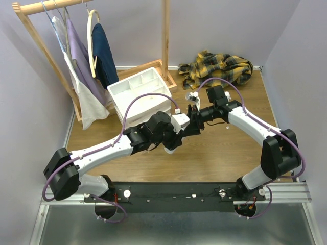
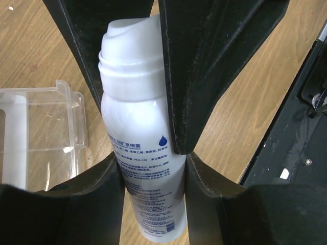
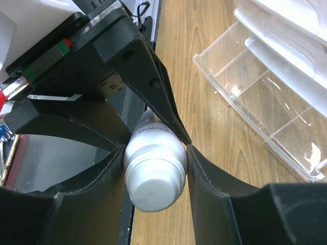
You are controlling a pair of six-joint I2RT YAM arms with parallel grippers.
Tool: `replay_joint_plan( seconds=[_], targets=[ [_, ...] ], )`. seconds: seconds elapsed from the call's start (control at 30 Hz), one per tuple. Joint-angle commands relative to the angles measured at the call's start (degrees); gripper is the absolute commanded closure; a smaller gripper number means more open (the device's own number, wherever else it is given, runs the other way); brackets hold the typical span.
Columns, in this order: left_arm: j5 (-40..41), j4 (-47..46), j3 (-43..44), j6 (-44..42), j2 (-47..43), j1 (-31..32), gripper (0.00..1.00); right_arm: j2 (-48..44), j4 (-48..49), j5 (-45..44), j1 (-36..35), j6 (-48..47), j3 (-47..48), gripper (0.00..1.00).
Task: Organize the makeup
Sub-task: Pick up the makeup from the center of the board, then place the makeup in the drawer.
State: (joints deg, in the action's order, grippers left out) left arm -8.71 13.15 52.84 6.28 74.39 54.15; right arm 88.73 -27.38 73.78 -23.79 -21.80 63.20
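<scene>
A white capped bottle [image 2: 145, 153] of the makeup hangs in the air above the table, held from both ends. In the left wrist view my left gripper [image 2: 154, 158] is shut on its printed body, both fingers pressing its sides. The right gripper's dark fingers [image 2: 204, 76] reach in from above around the cap end. In the right wrist view my right gripper [image 3: 156, 150] is shut on the bottle [image 3: 153, 176] just behind its cap. From above, the two grippers meet nose to nose [image 1: 194, 116] at mid-table and hide the bottle.
A white drawer unit [image 1: 138, 94] stands at the back left, with a clear divided drawer [image 3: 265, 97] pulled out toward the grippers. A clothes rack [image 1: 76, 61] rises behind it. A yellow plaid cloth [image 1: 219, 69] lies crumpled at the back right.
</scene>
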Motion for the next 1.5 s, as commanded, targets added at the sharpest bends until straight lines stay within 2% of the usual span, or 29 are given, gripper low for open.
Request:
replay_joint_plan(
  seconds=[0.0, 0.03, 0.07, 0.13, 0.2, 0.4, 0.5, 0.8, 1.03, 1.13, 1.17, 1.23, 1.27, 1.37, 1.47],
  targets=[
    [2.38, 2.58, 0.86, -1.1, -0.38, -0.01, 0.99, -0.31, -3.38, 2.08, -0.29, -2.19, 1.14, 0.61],
    [2.82, 2.76, 0.95, -1.27, -0.65, -0.01, 1.0, -0.66, -3.82, 1.55, -0.2, -3.24, 1.14, 0.5],
    [3.43, 2.94, 0.95, -1.54, -0.74, -0.01, 1.0, -1.1, -4.0, 1.02, -0.29, -3.77, 1.31, 0.31],
    [5.89, 4.25, 0.95, -2.5, -1.18, -0.18, 1.0, -2.67, -4.53, -1.35, -0.38, -4.3, 1.49, 0.18],
    [8.26, 6.0, 1.21, -3.55, -1.35, -0.19, 1.0, -4.0, -4.53, -5.46, -0.29, -4.56, 1.93, 0.01],
    [18.72, 10.22, 0.95, -7.95, -2.05, -0.36, 1.0, -10.59, -0.06, -22.24, -0.03, -2.9, 0.35, 0.0],
    [23.38, 11.72, 0.86, -10.23, -2.14, -0.36, 1.0, -11.56, 0.92, -26.22, 0.06, -3.07, -0.44, 0.0],
    [33.91, 14.71, -0.1, -14.37, -0.56, -0.54, 1.0, -10.42, 0.3, -27.11, 0.06, -4.56, -0.45, 0.0],
    [36.65, 14.71, -0.46, -15.42, 1.46, -0.54, 0.96, -10.07, 0.22, -27.02, 0.06, -4.74, -0.45, 0.0],
    [37.71, 15.33, -0.02, -15.42, 2.86, -0.63, 0.88, -9.89, 0.04, -26.93, 0.06, -4.92, -0.36, 0.0],
    [37.97, 15.42, 0.07, -15.16, 3.21, -0.63, 0.79, -9.8, 0.04, -26.93, 0.06, -4.83, -0.44, 0.0],
    [37.98, 15.68, 0.33, -14.9, 4.18, -0.63, 0.69, -9.8, -0.05, -26.85, 0.06, -4.92, -0.36, 0.0],
    [37.89, 15.86, 0.42, -14.64, 4.36, -0.63, 0.59, -9.8, -0.05, -26.84, 0.06, -5.0, -0.44, 0.0],
    [38.33, 16.21, 0.77, -14.19, 4.8, -0.63, 0.44, -9.8, -0.05, -26.76, 0.06, -5.0, -0.45, 0.0],
    [38.42, 16.3, 0.86, -13.93, 4.71, -0.63, 0.34, -9.8, -0.13, -26.76, 0.06, -5.09, -0.45, 0.0]
  ],
)
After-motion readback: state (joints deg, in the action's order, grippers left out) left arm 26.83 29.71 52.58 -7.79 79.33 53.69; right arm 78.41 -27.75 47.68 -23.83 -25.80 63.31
